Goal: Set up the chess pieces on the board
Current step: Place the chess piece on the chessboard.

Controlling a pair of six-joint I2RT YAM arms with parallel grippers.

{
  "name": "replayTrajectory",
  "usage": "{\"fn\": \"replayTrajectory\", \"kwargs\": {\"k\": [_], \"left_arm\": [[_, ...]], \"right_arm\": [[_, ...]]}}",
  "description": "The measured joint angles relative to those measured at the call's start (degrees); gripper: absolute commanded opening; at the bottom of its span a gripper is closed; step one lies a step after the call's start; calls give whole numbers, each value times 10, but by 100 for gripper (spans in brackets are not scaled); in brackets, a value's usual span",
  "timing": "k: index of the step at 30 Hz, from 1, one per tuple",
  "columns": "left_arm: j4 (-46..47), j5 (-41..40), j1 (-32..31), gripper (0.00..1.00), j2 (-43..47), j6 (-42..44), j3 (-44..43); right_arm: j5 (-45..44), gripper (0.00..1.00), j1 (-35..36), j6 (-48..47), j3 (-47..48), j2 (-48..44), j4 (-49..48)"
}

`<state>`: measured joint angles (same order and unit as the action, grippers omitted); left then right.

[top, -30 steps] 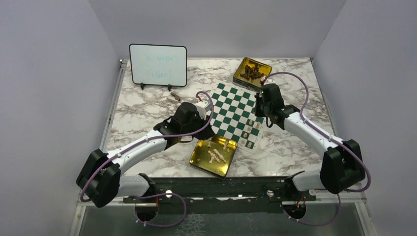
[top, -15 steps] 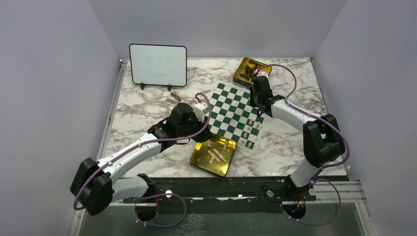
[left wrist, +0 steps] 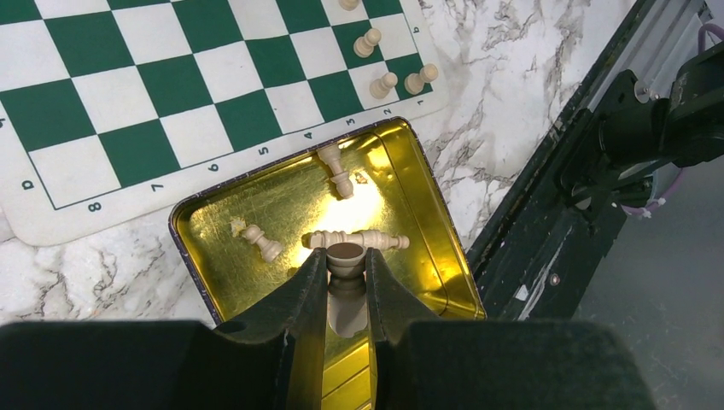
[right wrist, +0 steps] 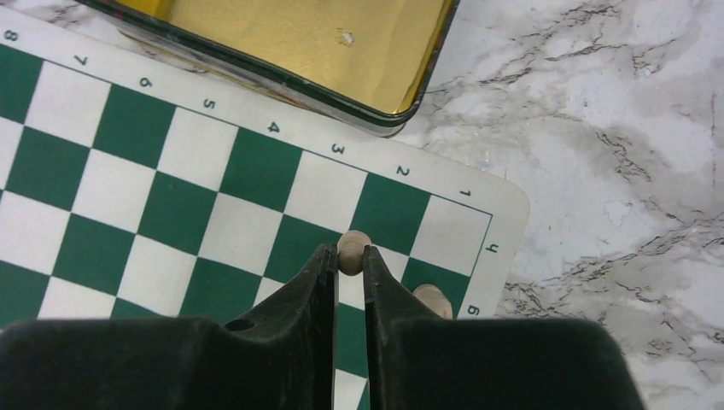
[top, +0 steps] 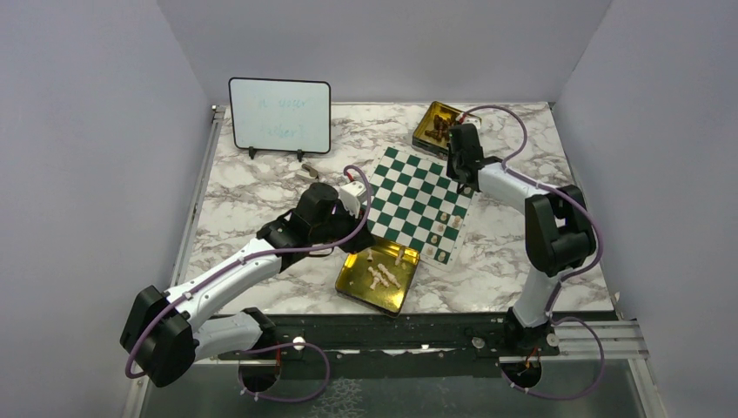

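The green and white board (top: 402,185) lies mid-table, and several cream pieces (top: 444,219) stand along its near right edge. My left gripper (left wrist: 346,261) is shut on a cream chess piece (left wrist: 346,278) and holds it above the near gold tin (left wrist: 205,224). At least four more cream pieces (left wrist: 357,240) lie in that tin. My right gripper (right wrist: 348,256) is shut on the round head of a cream piece (right wrist: 353,248) over the board (right wrist: 196,205) near its h-file edge. Another cream piece (right wrist: 434,300) stands beside the right gripper's fingers. In the top view the right gripper (top: 466,179) is at the board's right corner.
A second gold tin (top: 428,127) holding dark brown pieces sits just beyond the board's far right corner; its wall (right wrist: 256,68) shows in the right wrist view. A black-framed whiteboard (top: 279,115) stands at the back left. The black front rail (left wrist: 589,171) runs close to the near tin.
My right arm has swung in and back, carrying its gripper toward the board's far right corner. My left arm has drawn slightly left, its gripper staying by the near tin.
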<state>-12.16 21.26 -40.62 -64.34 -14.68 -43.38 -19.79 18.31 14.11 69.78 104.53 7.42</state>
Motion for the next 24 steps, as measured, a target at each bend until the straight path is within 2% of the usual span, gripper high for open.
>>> {"fn": "replayTrajectory", "kwargs": {"k": [12, 24], "left_arm": [[0, 0, 0, 15, 0, 4, 0], [-2, 0, 0, 15, 0, 4, 0]], "right_arm": [[11, 18, -39, 5, 2, 23, 0], [32, 18, -42, 9, 7, 44, 0]]}}
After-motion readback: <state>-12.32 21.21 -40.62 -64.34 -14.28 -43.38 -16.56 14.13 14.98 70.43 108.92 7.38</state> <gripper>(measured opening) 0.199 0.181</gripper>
